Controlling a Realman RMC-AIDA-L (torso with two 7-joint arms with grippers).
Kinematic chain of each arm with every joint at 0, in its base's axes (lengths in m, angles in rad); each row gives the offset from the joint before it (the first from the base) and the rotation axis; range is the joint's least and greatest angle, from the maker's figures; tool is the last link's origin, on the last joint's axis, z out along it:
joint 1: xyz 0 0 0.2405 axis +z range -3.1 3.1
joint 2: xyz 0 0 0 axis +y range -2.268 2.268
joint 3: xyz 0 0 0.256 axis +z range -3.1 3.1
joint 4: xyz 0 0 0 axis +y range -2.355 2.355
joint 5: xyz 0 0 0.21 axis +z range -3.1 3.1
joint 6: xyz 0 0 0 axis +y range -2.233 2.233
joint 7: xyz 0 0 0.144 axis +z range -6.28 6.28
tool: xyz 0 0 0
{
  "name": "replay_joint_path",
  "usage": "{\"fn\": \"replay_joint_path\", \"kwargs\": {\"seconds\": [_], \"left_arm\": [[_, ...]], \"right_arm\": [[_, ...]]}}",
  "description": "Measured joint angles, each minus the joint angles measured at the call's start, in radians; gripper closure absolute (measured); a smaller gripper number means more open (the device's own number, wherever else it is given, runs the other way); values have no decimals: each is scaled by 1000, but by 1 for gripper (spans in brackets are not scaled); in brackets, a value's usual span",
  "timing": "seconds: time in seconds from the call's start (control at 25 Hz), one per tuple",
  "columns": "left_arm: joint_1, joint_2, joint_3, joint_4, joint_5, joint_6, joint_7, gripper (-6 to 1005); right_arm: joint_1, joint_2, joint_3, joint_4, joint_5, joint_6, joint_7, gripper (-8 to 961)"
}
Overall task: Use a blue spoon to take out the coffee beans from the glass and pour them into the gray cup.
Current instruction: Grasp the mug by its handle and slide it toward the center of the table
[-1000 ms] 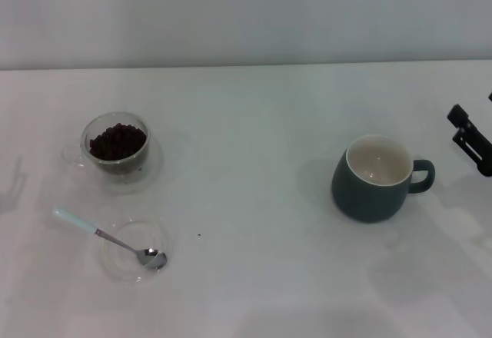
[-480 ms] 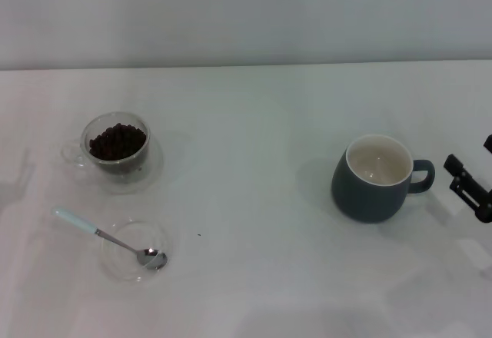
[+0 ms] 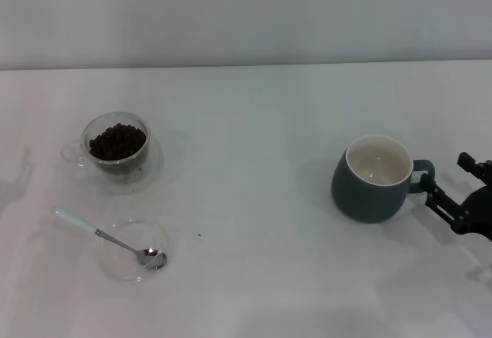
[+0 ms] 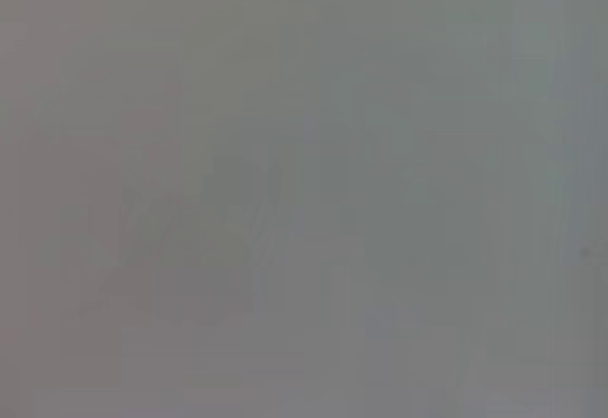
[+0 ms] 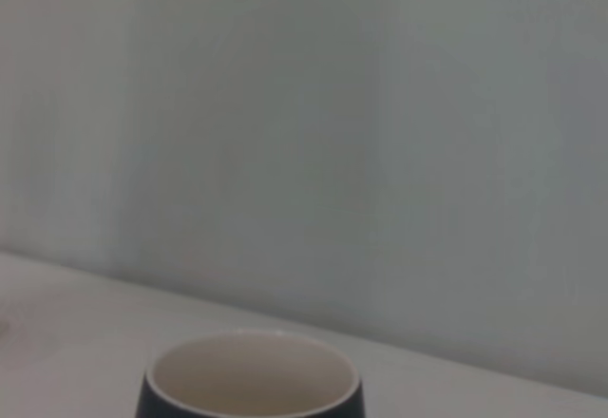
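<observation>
A plain white table (image 3: 254, 123) runs back to a pale, bare wall.

Nearest the robot, at about eight o'clock in the head view, sits a shallow clear dish (image 3: 135, 250). The blue spoon (image 3: 108, 237) lies across it: its shiny metal bowl rests inside the dish, its thin shaft climbs over the rim, and its pale blue handle reaches out toward ten o'clock onto the bare table.

At about four o'clock the right gripper (image 3: 453, 192) enters from the picture's edge, low over the table and just beside the loop handle of the gray cup (image 3: 377, 177). Its black fingers stand apart, one at the handle's outer end, the other off to its right, holding nothing. A second ago it was higher and farther back at three o'clock; it has since come down and in toward the handle.

The gray cup is a rounded blue-gray mug, creamy white within, upright with its handle pointing to three o'clock. The right wrist view looks across its rim (image 5: 252, 375) at the wall.

Farther back, at ten o'clock, the glass (image 3: 117, 147) stands upright, clear and double-walled, with the dark coffee beans (image 3: 117, 140) heaped inside. Cup, glass and spoon have not shifted.

The left gripper is out of sight; the left wrist view shows only flat grey.
</observation>
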Motion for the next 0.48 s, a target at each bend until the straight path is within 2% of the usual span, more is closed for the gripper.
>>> {"fn": "replay_joint_path", "kwargs": {"seconds": [0.24,0.48], "left_arm": [[1,0,0,-5,-25,-1,0,208],[3,0,0,0,-26,-12,1,208]], "right_arm": [[1,1,-8,-71,-5,116,-37,207],[7,2,-4,-94,-3,172,-48,208]]}}
